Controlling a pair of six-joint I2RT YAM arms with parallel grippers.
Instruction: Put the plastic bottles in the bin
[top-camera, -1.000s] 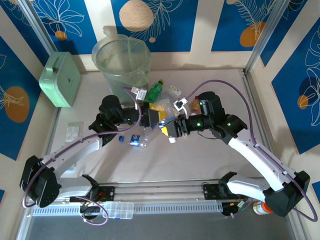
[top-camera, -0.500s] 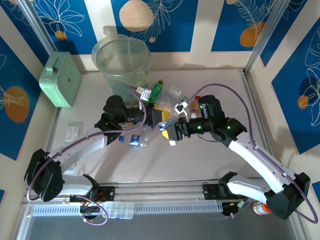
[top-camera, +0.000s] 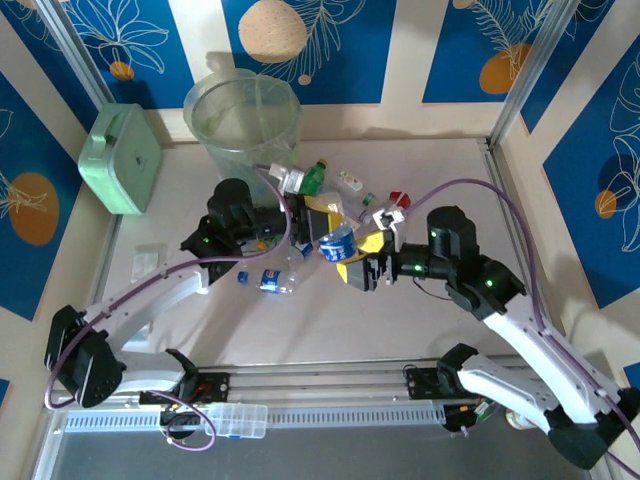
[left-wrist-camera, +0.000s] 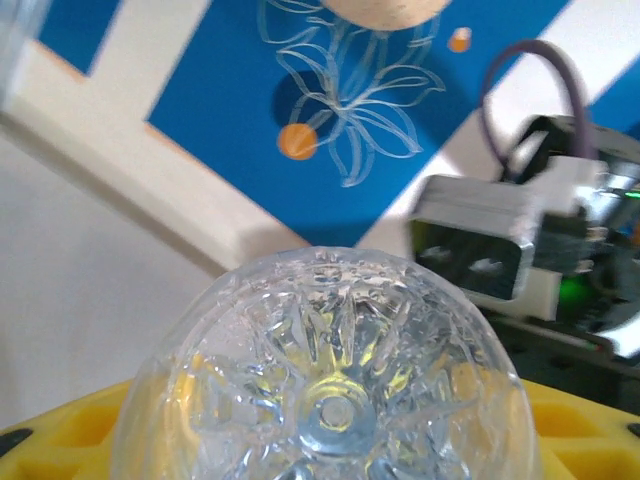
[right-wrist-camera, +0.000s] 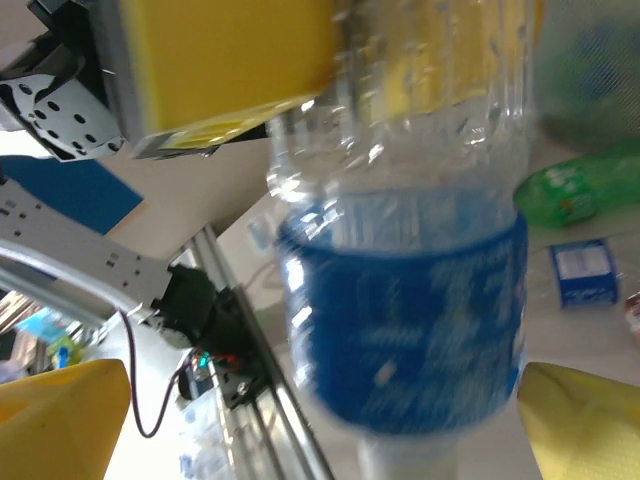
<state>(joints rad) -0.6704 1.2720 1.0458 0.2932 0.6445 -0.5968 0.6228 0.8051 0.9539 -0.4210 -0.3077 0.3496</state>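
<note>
We grip the clear bottle (right-wrist-camera: 400, 300) (blue label) in our left fingers (right-wrist-camera: 230, 60); our right fingers (right-wrist-camera: 60, 420) stand wide, flanking it.

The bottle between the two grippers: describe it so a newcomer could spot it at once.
From the tall translucent bin by the far wall, come toward the arms. The left gripper holds a clear, blue-labelled bottle off the table; the other bottles lie on it.
</note>
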